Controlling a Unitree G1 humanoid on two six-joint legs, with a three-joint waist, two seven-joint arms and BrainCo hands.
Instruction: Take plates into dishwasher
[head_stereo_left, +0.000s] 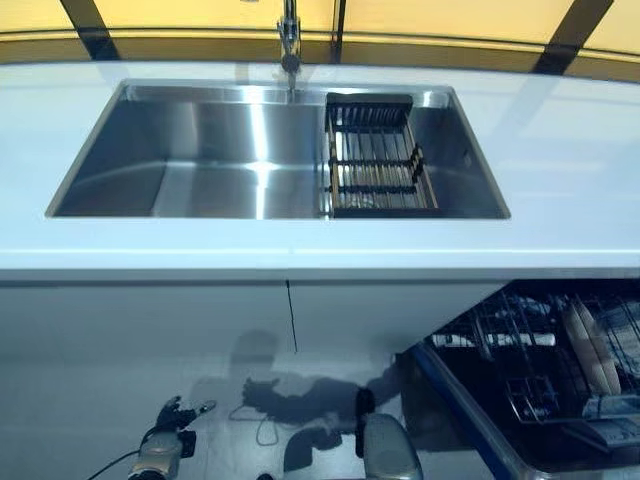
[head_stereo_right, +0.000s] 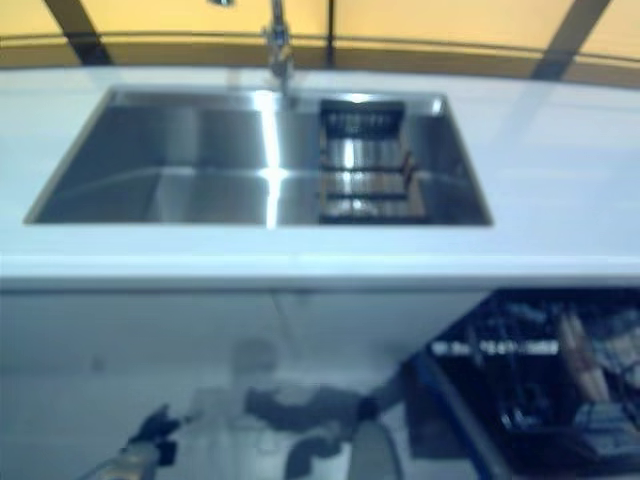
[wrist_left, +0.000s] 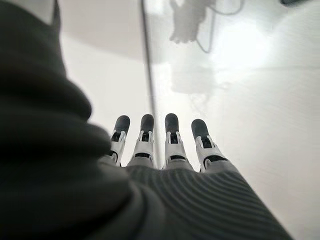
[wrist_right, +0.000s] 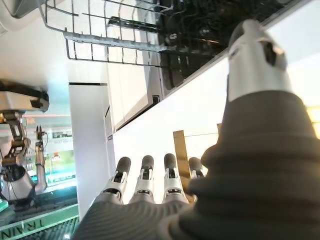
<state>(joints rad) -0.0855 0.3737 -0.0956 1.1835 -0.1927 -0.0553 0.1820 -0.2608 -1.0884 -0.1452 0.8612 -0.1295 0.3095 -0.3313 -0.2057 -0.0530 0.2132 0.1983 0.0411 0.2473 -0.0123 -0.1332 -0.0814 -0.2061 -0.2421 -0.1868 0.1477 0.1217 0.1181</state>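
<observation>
Cream plates (head_stereo_left: 590, 345) stand upright in the lower rack (head_stereo_left: 530, 370) of the open dishwasher at the lower right. A dark wire dish rack (head_stereo_left: 378, 160) sits in the right part of the steel sink (head_stereo_left: 200, 150); I see no plates in it. My left hand (head_stereo_left: 172, 418) hangs low at the bottom left in front of the white cabinet. Its fingers (wrist_left: 172, 142) are straight and hold nothing. My right hand (wrist_right: 150, 185) is open and empty, with a wire dishwasher rack (wrist_right: 120, 35) beyond it. In the eye views the right arm (head_stereo_left: 388, 448) shows, at the bottom centre.
The white counter (head_stereo_left: 560, 150) surrounds the sink, with a tap (head_stereo_left: 289, 40) at the back. The white cabinet front (head_stereo_left: 150, 340) is below it. The dishwasher's blue-edged rim (head_stereo_left: 455, 395) juts out at the lower right.
</observation>
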